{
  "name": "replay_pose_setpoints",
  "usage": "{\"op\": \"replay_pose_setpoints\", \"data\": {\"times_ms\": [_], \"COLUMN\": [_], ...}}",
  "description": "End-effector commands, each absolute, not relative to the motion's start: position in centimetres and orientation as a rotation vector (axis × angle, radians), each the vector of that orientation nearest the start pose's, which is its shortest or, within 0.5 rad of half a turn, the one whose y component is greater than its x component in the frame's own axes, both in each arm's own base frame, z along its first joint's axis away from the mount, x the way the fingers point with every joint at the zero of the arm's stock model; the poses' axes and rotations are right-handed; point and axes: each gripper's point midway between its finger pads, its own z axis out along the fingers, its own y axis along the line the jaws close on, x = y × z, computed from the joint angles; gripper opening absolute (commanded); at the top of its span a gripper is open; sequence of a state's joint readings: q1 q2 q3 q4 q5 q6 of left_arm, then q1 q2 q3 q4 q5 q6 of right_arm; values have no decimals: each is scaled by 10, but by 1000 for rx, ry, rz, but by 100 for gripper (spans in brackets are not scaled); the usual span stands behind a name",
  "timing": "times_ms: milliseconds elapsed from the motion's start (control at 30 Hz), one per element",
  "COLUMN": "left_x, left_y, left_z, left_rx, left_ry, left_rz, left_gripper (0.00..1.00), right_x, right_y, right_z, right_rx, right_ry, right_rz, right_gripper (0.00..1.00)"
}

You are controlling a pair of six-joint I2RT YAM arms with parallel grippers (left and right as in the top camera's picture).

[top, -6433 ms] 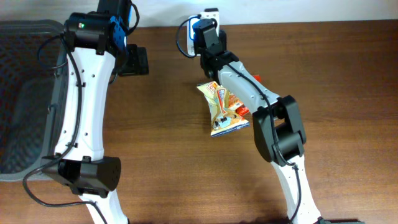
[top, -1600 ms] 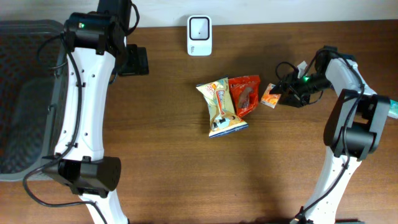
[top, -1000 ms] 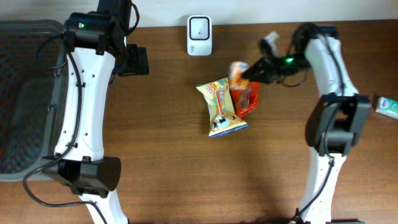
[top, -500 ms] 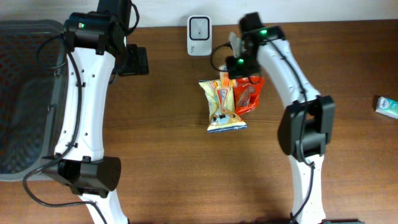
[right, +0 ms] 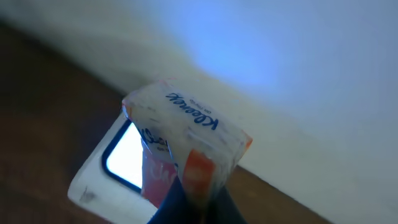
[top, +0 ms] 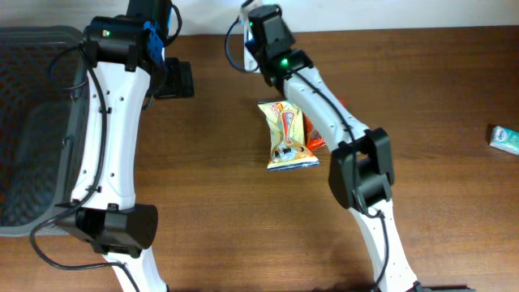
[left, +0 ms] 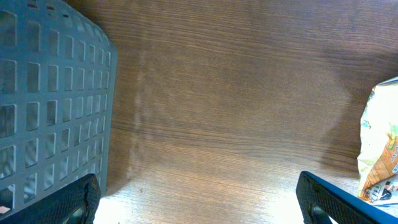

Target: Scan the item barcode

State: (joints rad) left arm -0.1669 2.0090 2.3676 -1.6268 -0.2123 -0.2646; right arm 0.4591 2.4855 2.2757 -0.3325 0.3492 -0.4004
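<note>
My right gripper [right: 194,202] is shut on a small Kleenex tissue pack [right: 186,127] with an orange panel, and holds it right in front of the white scanner [right: 93,177], whose window glows. In the overhead view the right gripper [top: 261,26] is at the table's far edge and covers the scanner. No barcode shows on the pack. My left gripper [top: 174,79] hangs wide open over bare wood with nothing between its fingers [left: 74,200].
A yellow snack bag [top: 288,138] lies mid-table, also at the right edge of the left wrist view [left: 379,149], with a red bag [top: 319,139] partly under the right arm. A grey basket [top: 32,122] fills the left side. A teal pack [top: 504,138] lies far right.
The right arm has swung from the right side of the table across to the back, carrying the tissue pack over the scanner. The left arm has not moved.
</note>
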Motion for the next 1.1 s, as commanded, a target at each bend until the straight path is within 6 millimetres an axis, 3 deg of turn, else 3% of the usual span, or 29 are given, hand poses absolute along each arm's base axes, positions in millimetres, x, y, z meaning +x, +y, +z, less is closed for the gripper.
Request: {"op": "replay_pose_setpoints", "data": {"times_ms": [0, 100, 167, 233, 300, 333, 400, 467, 533, 567, 633, 700, 833, 933, 1067], "left_x": [413, 413, 413, 413, 413, 413, 413, 413, 413, 413, 413, 413, 413, 413, 413], "left_y": [-33, -33, -33, -33, -33, -33, -33, -33, -33, -33, -33, -33, -33, -33, -33], "left_z": [265, 265, 265, 265, 265, 265, 265, 265, 265, 265, 265, 265, 265, 265, 265], "left_rx": [-177, -177, -177, -177, -177, -177, -177, -177, -177, -177, -177, -177, -177, -177, -177], "left_ry": [2785, 2785, 2785, 2785, 2785, 2785, 2785, 2785, 2785, 2785, 2785, 2785, 2785, 2785, 2785], "left_rz": [189, 189, 189, 189, 189, 189, 189, 189, 189, 189, 189, 189, 189, 189, 189], "left_gripper": [99, 99, 99, 99, 99, 99, 99, 99, 99, 99, 99, 99, 99, 99, 99], "right_x": [636, 638, 640, 640, 636, 628, 612, 572, 519, 490, 445, 410, 379, 389, 405], "right_y": [267, 258, 235, 195, 142, 91, 20, -88, -177, -217, -271, -307, -336, -330, -309], "right_z": [150, 160, 190, 235, 264, 274, 270, 239, 207, 193, 167, 140, 99, 70, 40], "right_rx": [-833, -748, -581, -359, -166, -5, 202, 564, 930, 1088, 1277, 1446, 1628, 1491, 1326], "right_ry": [1937, 1946, 1943, 1933, 1965, 2015, 2102, 2227, 2293, 2313, 2378, 2418, 2400, 2462, 2527], "right_rz": [-369, -400, -459, -463, -429, -418, -421, -486, -559, -595, -583, -479, -225, 18, 128], "right_gripper": [4, 4, 4, 4, 4, 4, 4, 4, 4, 4, 4, 4, 4, 4, 4]}}
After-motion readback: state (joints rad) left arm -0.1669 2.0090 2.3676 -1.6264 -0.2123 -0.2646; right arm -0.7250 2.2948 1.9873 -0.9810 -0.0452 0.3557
